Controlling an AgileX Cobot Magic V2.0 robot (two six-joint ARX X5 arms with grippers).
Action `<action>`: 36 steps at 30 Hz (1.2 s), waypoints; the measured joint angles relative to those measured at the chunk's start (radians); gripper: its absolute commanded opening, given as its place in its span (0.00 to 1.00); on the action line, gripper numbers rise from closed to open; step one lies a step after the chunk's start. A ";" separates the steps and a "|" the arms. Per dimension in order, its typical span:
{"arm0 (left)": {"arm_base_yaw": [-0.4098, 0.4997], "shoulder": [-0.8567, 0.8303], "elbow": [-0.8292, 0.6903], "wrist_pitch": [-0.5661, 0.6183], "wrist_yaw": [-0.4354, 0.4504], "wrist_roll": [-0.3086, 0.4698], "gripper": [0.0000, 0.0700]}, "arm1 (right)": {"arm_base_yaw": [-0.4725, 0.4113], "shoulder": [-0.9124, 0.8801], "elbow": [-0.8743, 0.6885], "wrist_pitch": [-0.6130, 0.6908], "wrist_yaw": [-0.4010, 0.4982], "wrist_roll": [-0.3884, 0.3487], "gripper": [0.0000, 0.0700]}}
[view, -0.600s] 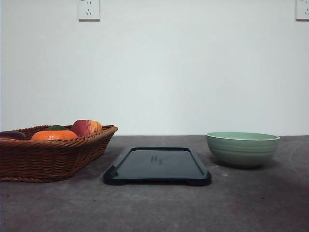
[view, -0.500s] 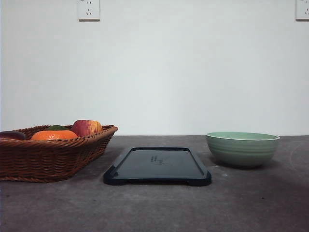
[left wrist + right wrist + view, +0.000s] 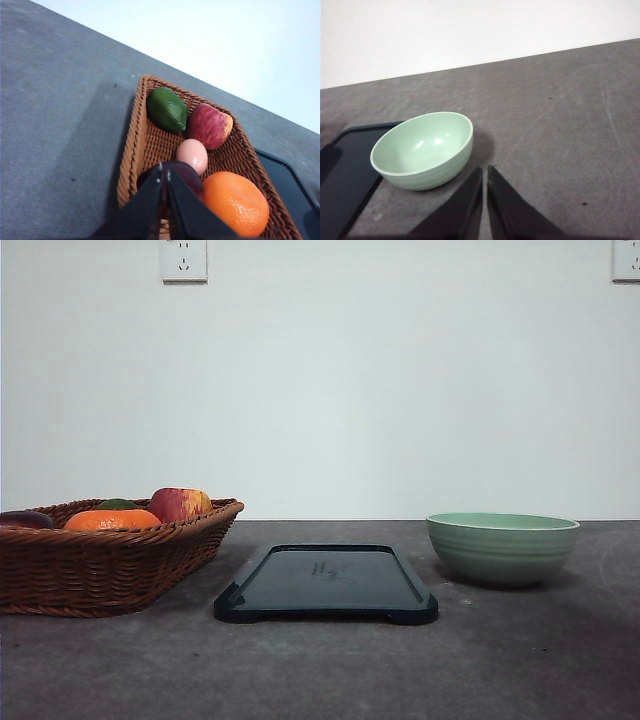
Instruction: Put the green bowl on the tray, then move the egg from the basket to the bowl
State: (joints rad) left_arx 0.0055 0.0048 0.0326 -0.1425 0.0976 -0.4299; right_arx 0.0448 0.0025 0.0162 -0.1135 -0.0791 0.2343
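- A plain white wall (image 3: pixel 400 390) fills the background.
- Two white power sockets sit high on it, one at the left (image 3: pixel 184 260), one at the right edge (image 3: pixel 627 260).
- The bench (image 3: pixel 330 670) is dark grey, mottled, evenly lit.

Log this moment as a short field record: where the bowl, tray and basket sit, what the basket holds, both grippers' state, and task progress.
green bowl: on the table, right of the tray, empty
tray: centre of table, bare
basket: left of the tray
basket contents: egg, apple, orange, avocado, a dark purple item partly hidden
left gripper: near the basket, fingers together
right gripper: near the bowl, fingers together, holding nothing
progress: neither step done
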 measured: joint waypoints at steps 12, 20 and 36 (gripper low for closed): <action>0.000 0.000 0.017 0.175 -0.025 0.055 0.00 | 0.000 0.002 0.048 0.074 0.001 0.012 0.01; 0.000 0.065 0.152 0.167 -0.025 0.083 0.00 | 0.000 0.044 0.156 0.073 -0.001 0.018 0.01; -0.002 0.522 0.543 -0.043 -0.024 0.203 0.00 | 0.000 0.475 0.455 0.011 -0.113 -0.019 0.01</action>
State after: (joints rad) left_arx 0.0039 0.5271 0.5752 -0.1852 0.0734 -0.2267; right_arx 0.0448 0.4773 0.4713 -0.1022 -0.1925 0.2155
